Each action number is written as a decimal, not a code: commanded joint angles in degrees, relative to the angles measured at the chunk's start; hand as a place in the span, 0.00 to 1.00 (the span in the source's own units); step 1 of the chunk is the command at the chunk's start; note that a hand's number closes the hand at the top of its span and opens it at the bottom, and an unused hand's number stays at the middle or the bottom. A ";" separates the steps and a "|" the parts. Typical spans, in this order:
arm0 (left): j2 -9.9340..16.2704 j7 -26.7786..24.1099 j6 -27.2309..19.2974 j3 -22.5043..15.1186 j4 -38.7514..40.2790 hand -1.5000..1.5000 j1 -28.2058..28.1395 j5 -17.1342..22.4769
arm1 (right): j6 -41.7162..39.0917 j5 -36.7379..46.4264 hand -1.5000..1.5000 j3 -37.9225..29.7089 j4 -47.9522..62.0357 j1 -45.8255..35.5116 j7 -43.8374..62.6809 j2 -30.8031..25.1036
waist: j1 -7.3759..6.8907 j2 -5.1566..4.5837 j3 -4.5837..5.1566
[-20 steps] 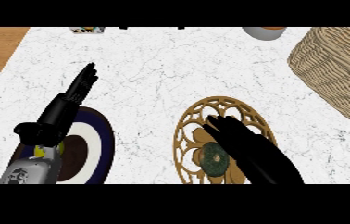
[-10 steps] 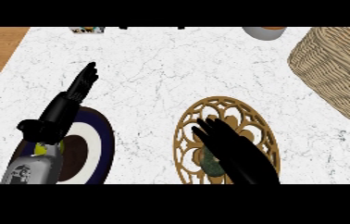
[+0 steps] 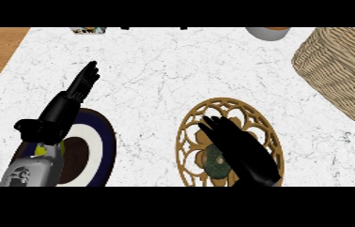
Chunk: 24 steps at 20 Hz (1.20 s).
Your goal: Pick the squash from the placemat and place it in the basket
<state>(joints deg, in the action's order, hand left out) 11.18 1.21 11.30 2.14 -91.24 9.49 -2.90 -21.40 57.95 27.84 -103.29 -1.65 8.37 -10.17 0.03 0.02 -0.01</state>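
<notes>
1. Resting on my round openwork placemat (image 3: 267, 127), the dark green, mottled squash (image 3: 215, 161) sits near the middle.
2. My right robot hand (image 3: 243, 153) lies over it, fingers straight, gripping nothing.

Counter top (image 3: 180, 66): white, fine grey marble veining; a strip of orange-brown wood grain shows at the far left edge.

Placemat (image 3: 267, 127): round, tan-gold, openwork of rings and petal-shaped loops, white counter visible through the gaps.

Squash (image 3: 215, 159): dark green, mottled with paler flecks.

Basket (image 3: 329, 64): beige-tan, woven in close horizontal rows.

Plate (image 3: 97, 141): dark navy rim, white band inside it, dark brown centre.

Right hand (image 3: 243, 153) and left hand (image 3: 66, 104): both black. Left forearm (image 3: 27, 172): grey, with a small yellow-green patch near the wrist.

Bowl (image 3: 267, 32) at top edge: grey-white outside, orange at the rim.
</notes>
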 commanded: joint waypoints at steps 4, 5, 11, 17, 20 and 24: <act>1.16 -0.70 2.24 2.49 1.49 0.50 2.30 0.86 | -0.29 -0.05 0.00 -1.69 7.24 -1.73 -4.07 0.91 | -0.07 -0.04 0.00; -1.10 1.91 0.34 0.59 -1.32 0.50 0.30 -0.52 | -3.14 1.15 0.00 0.45 3.73 -1.55 -0.64 2.87 | -0.07 0.01 0.01; -0.89 0.51 1.53 1.21 -0.93 0.50 -0.61 -0.31 | 0.48 6.04 1.00 4.57 7.52 1.04 -3.68 1.27 | -0.05 0.02 0.00; -2.04 0.70 0.85 -0.57 -1.48 0.50 -1.37 -2.38 | 3.16 8.57 1.00 4.37 12.96 -3.15 -7.81 1.15 | -0.29 -0.03 0.00; -0.20 0.70 2.61 1.12 -4.56 0.50 -3.58 -0.79 | 6.62 11.88 1.00 6.62 9.30 0.69 -9.70 -2.29 | -0.22 0.06 -0.01; -0.42 -0.59 1.46 2.53 -0.42 0.50 -2.45 -0.81 | 11.98 5.60 1.00 0.40 0.25 7.28 -31.13 -23.16 | 2.04 0.40 -0.15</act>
<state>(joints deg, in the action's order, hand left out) 10.14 1.65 12.54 3.71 -92.20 8.54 -3.95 -14.77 65.00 30.08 -100.08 0.25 -9.74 -20.37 0.72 0.72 0.48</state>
